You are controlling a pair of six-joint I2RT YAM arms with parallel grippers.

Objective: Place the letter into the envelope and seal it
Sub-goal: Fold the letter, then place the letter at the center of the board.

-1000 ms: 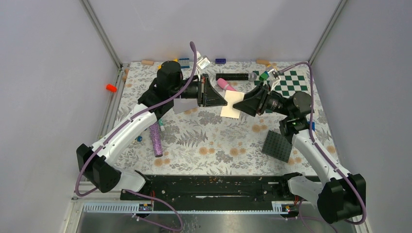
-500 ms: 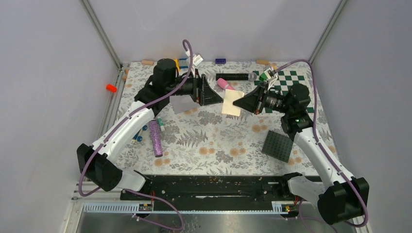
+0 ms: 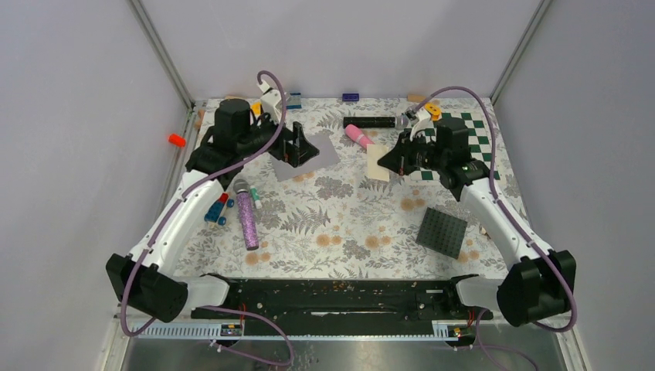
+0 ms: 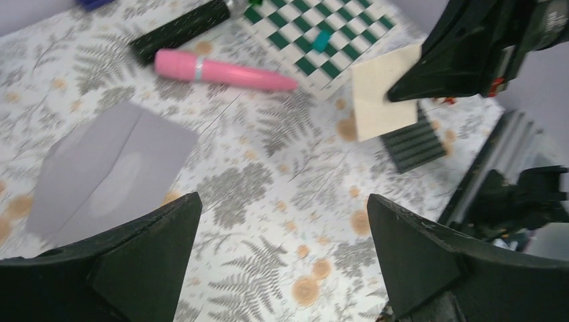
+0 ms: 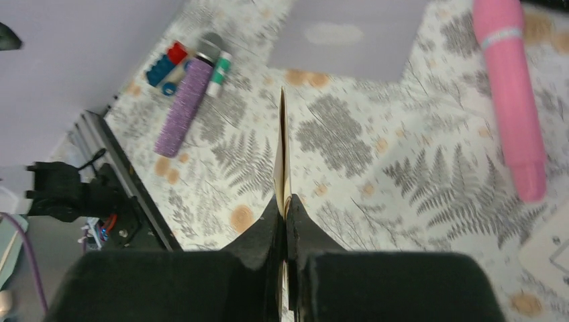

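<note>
The letter [image 3: 378, 162], a tan rectangular paper sheet, is pinched at its right edge in my right gripper [image 3: 391, 161], whose jaws are pressed tight on the paper. It is lifted off the floral-patterned counter [image 3: 347, 224]. From my right wrist I see the sheet edge-on, a thin upright line running out from between the fingertips. Its far edge is free and points toward my left arm.

The envelope [image 3: 327, 147], flat light grey paper, lies on the counter to the left of the letter, well apart from it. Its near long edge and one corner show past my left gripper [image 3: 298, 147], which hangs over it with jaws spread wide and nothing in them. From the left wrist the whole envelope is in sight between and beyond the fingers [image 4: 154, 268] - flap fold visible, no edge covered.

Between envelope and letter there is a strip of bare counter. The smooth pink cylinder [image 3: 357, 135] lies just behind the letter's back corner. The green-and-white checkerboard [image 3: 467, 133] sits behind my right arm, and the dark grey studded square plate [image 3: 442, 230] lies near its forearm, toward the front. Left of centre, the purple glittery cylinder [image 3: 246, 219] lies well clear of the envelope - the wide middle of the counter in front of both grippers holds only the fern pattern.
</note>
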